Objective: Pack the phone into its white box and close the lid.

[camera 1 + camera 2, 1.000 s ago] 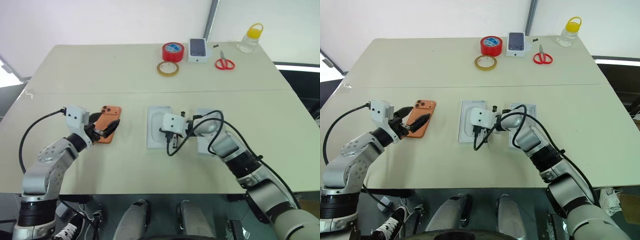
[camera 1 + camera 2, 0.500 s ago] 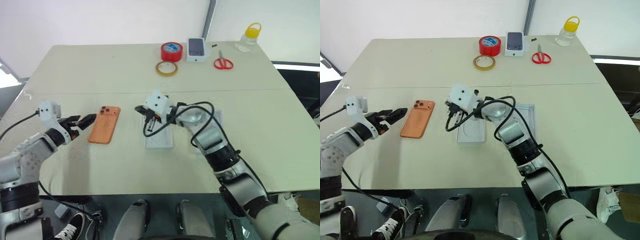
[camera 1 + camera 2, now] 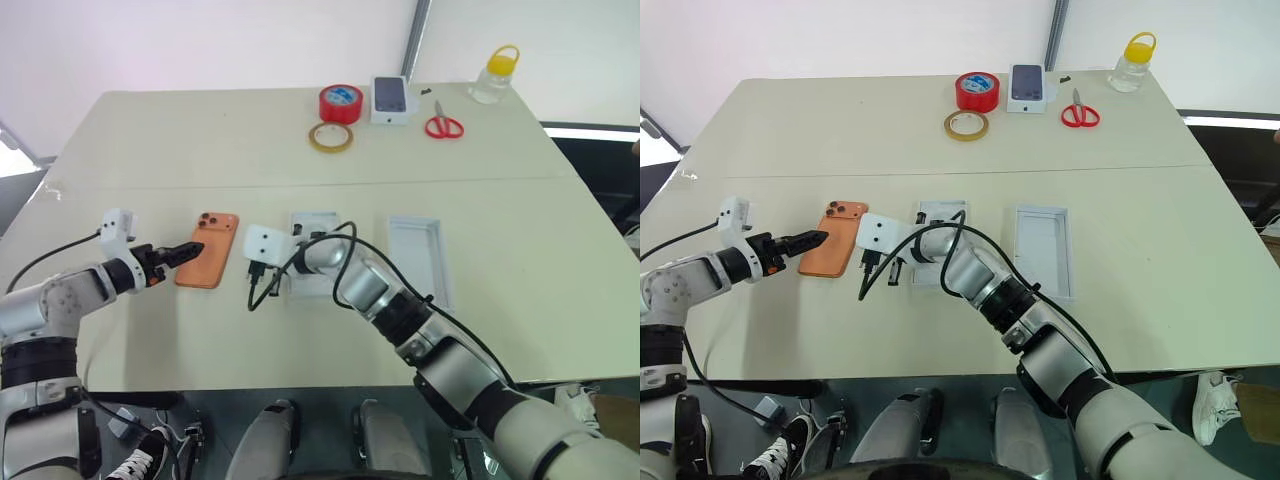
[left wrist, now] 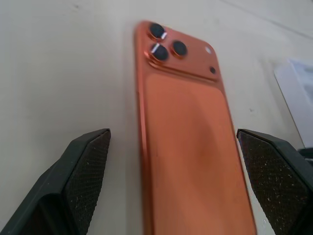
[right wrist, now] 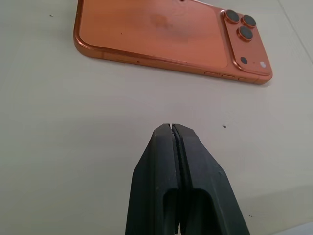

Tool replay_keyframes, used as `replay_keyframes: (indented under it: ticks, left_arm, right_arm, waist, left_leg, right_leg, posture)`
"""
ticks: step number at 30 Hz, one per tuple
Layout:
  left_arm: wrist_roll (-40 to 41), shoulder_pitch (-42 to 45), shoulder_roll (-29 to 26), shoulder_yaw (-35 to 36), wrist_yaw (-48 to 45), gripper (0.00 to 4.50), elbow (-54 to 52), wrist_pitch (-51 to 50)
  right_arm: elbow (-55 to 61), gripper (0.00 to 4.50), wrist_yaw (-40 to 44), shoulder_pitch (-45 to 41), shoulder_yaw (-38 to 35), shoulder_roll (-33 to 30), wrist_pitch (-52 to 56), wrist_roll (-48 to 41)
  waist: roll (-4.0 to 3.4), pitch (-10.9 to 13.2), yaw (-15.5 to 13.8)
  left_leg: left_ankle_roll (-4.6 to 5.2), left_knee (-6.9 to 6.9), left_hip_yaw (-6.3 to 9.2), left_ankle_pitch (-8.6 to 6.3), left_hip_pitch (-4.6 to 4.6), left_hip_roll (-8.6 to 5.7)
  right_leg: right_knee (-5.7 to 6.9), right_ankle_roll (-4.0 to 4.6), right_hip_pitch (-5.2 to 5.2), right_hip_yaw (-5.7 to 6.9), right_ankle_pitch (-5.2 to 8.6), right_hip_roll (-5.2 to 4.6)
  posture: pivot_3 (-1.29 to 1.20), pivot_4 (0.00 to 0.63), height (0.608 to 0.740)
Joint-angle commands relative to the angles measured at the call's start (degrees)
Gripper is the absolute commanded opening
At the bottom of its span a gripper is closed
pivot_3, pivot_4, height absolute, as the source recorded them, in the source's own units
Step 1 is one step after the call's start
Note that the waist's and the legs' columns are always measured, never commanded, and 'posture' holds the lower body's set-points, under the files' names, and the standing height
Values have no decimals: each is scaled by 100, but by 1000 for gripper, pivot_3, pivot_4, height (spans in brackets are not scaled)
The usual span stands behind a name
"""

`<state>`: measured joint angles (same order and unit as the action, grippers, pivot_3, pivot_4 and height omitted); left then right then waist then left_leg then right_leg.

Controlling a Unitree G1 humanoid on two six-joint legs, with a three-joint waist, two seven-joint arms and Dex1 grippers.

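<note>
The orange phone (image 3: 208,262) lies back up on the table, lenses at its far end. My left gripper (image 3: 186,250) is open at the phone's left edge; in the left wrist view its fingers (image 4: 88,161) straddle the phone (image 4: 190,132) without touching it. My right gripper (image 5: 171,128) is shut and empty, just right of the phone (image 5: 156,32). The white box (image 3: 420,255), a shallow rimmed tray with a greyish floor, lies open further right. Another white piece (image 3: 316,222) lies between them, mostly hidden by my right arm; I cannot tell whether it is the lid.
Along the table's far edge stand a red tape roll (image 3: 340,102), a yellowish tape ring (image 3: 331,137), a small box printed with a dark phone (image 3: 392,98), red scissors (image 3: 443,125) and a yellow-capped bottle (image 3: 497,75). Black cables loop from both wrists.
My left gripper has drawn back off the phone to its left side. My right arm has swept left across the white piece to the phone's right side, uncovering the tray on the right.
</note>
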<state>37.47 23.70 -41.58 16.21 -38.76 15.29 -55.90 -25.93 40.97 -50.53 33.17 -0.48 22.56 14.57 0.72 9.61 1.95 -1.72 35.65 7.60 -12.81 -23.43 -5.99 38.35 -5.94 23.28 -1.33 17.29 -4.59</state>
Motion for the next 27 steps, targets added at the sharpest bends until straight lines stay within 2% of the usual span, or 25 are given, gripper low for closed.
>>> replay_keyframes:
  ticks: [1, 11, 20, 27]
  left_arm:
    - [19, -185, 34, -470, -368, 4347, -212, -410]
    - [-118, -10, 528, -879, -502, 4347, -323, -595]
    - [-95, 158, 838, -925, -540, 4347, -275, -978]
    - [211, 373, 1240, -476, -402, 4347, -100, -1667]
  right_arm:
    - [-221, 44, 4, -219, 25, 127, 14, 105]
    - [-641, 44, -56, -379, -84, 220, -41, 147]
    - [-710, 44, -57, -398, -92, 188, -13, 194]
    - [-629, 44, -45, -323, -88, 169, -28, 243]
  waist:
    - [-1, -2, 12]
    - [-14, -29, -22]
    - [-36, -66, -86]
    - [-41, -79, -98]
  left_leg:
    - [0, 0, 0, 0, 1, -2]
    - [1, 2, 2, 0, 6, -8]
    - [3, 2, 1, -2, 9, -9]
    - [3, 3, 2, -1, 9, -12]
  right_leg:
    - [0, 0, -1, 0, 0, -2]
    - [0, 0, -9, 1, 0, -7]
    - [-1, -1, -12, 0, 0, -7]
    - [-2, -1, -15, 0, 1, -8]
  posture:
    - [0, 150, 740]
    - [0, 150, 740]
    - [0, 150, 740]
    - [0, 150, 740]
